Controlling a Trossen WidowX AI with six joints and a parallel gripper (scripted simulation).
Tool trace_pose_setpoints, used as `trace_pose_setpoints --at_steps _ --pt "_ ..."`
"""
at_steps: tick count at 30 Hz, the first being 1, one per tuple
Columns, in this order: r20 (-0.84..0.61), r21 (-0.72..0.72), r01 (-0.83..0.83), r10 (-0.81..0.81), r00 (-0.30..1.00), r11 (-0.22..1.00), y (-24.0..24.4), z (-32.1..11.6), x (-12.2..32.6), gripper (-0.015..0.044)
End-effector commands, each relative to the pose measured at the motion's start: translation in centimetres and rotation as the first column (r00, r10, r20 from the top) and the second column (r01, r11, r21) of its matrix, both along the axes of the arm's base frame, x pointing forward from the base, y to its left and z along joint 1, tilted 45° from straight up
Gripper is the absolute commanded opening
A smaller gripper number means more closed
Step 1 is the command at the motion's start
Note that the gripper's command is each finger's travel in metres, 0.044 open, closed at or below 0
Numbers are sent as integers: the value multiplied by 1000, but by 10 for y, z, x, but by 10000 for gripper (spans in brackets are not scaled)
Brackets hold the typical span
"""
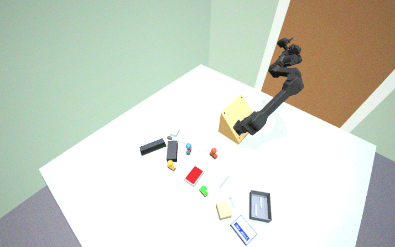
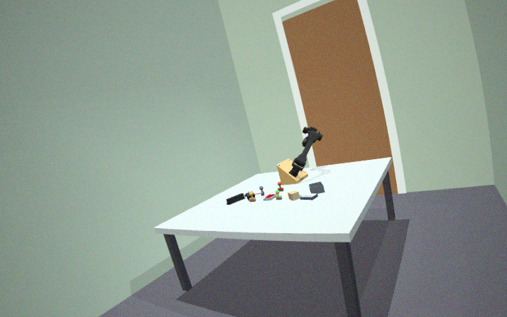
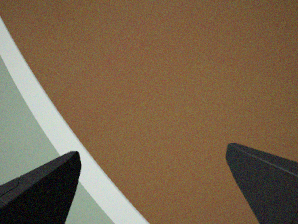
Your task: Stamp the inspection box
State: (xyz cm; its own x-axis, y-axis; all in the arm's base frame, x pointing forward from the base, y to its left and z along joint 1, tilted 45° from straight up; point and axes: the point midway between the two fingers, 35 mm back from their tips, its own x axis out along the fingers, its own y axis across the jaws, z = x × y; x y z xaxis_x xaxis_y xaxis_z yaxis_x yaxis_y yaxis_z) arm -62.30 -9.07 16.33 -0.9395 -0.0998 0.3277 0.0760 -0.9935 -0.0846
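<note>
At the lower right of the top view, an open grey tray [image 1: 269, 206] [image 2: 316, 187] holds two pale sticks. Left of it, at centre, a shallow pale-rimmed case holds the red ink pad [image 1: 194, 175] [image 2: 270, 196]. Around the pad stand four stamps with round knobs: blue [image 1: 188, 146] [image 2: 260, 187], orange [image 1: 170, 163] [image 2: 252, 195], red [image 1: 213, 151] [image 2: 279, 184] and green [image 1: 203, 189] [image 2: 277, 192]; which reads PASS, I cannot tell. The claw [image 1: 287, 42] [image 2: 307, 129] [image 3: 154, 156], upper right from above, is open and empty.
</note>
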Motion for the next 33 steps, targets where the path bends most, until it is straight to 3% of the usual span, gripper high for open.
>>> trace_pose_setpoints --at_steps 1,7,20,33 --pt "2 1 -3 3 1000 1000 -1 0 0 374" --pt "103 26 -124 121 987 992 -70 -20 10 216" --pt "356 76 -519 463 812 852 -262 -62 95 213" --pt "543 105 -825 663 516 555 -410 -86 248 213"
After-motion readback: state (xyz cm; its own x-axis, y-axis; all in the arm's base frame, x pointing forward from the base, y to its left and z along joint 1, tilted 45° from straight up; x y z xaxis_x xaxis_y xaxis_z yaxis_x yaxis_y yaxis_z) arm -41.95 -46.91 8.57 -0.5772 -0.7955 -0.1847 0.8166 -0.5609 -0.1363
